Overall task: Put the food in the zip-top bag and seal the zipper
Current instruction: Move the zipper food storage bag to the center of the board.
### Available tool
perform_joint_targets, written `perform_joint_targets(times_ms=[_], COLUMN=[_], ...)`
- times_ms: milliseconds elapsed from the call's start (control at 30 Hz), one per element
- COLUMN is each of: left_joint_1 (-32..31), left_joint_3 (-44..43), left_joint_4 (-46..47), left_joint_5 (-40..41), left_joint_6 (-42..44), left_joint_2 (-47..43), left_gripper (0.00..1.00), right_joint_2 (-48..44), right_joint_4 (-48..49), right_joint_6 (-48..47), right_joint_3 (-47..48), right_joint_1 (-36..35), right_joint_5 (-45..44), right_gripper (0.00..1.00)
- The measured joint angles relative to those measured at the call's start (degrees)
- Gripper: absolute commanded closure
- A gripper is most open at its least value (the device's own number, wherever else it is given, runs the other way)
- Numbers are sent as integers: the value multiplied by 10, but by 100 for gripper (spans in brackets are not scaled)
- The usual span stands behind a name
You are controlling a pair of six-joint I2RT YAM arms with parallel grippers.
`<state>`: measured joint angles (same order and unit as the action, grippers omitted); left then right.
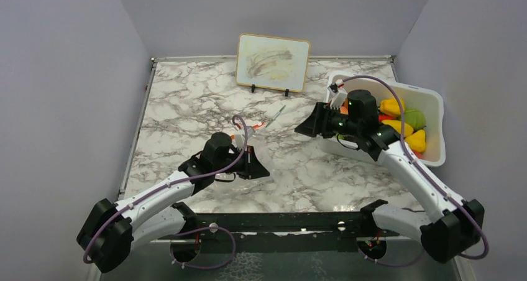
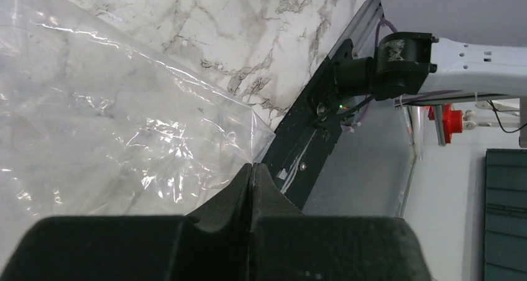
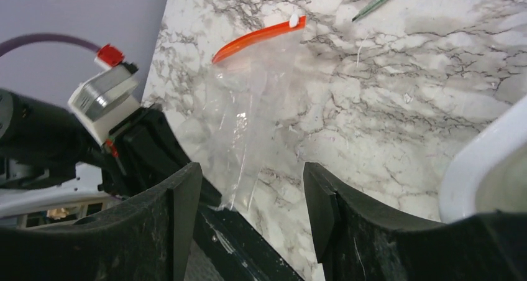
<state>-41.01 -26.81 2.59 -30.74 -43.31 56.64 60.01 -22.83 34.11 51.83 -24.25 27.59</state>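
The zip-top bag (image 1: pixel 260 152) lies empty on the marble table; it is clear, with its red-orange zipper (image 1: pixel 236 135) at the far end. In the right wrist view the bag (image 3: pixel 248 101) is flat and the zipper (image 3: pixel 258 35) has a white slider at one end. My left gripper (image 1: pixel 256 168) is shut on the bag's near corner (image 2: pixel 252 166). My right gripper (image 1: pixel 302 130) is open and empty, over the table between the bag and the bin (image 3: pixel 252 209). The food, with yellow peppers (image 1: pixel 391 105) and a green piece (image 1: pixel 415 118), lies in the bin.
A white plastic bin (image 1: pixel 436 101) stands at the right, behind my right wrist. A thin grey pen (image 1: pixel 275 116) lies beyond the bag. A framed picture (image 1: pixel 273 61) stands on the table near the back edge. The black mounting rail (image 1: pixel 279 220) runs along the near edge.
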Motion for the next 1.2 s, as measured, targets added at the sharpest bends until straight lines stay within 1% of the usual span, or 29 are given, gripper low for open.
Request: perform_joint_targets(times_ms=[167, 367, 500, 633, 767, 800, 900, 1033, 1100, 1133, 1200], left_joint_1=[-1, -3, -3, -4, -4, -4, -4, -4, -4, -4, -4], left_joint_3=[15, 39, 55, 64, 67, 67, 67, 65, 53, 44, 20], left_joint_4=[25, 34, 34, 33, 33, 32, 23, -6, -38, -53, -81], left_joint_5=[-14, -18, -18, -17, -16, -15, -1, 27, 46, 53, 68], left_joint_6=[1, -1, -5, -5, -7, -7, -8, -6, 4, 7, 19], left_joint_2=[-19, -60, -95, -120, -133, -134, -139, -148, -156, -160, -169], left_gripper=[100, 100, 100, 100, 99, 93, 70, 51, 35, 24, 15], right_joint_2=[89, 155, 221, 288, 337, 345, 360, 409, 428, 436, 449], right_joint_4=[7, 40, 51, 54, 50, 50, 51, 47, 49, 47, 46], right_joint_6=[-3, 8, 14, 13, 11, 7, -19, -67, -86, -96, -113], right_joint_3=[38, 45, 75, 118, 159, 164, 170, 207, 212, 212, 213], right_joint_1=[-13, -63, -87, -93, -93, -93, -93, -94, -94, -94, -94], right_joint_5=[-1, -8, -18, -27, -47, -54, -56, -48, -38, -31, -21], right_gripper=[39, 39, 38, 39, 37, 37, 37, 38, 38, 38, 36])
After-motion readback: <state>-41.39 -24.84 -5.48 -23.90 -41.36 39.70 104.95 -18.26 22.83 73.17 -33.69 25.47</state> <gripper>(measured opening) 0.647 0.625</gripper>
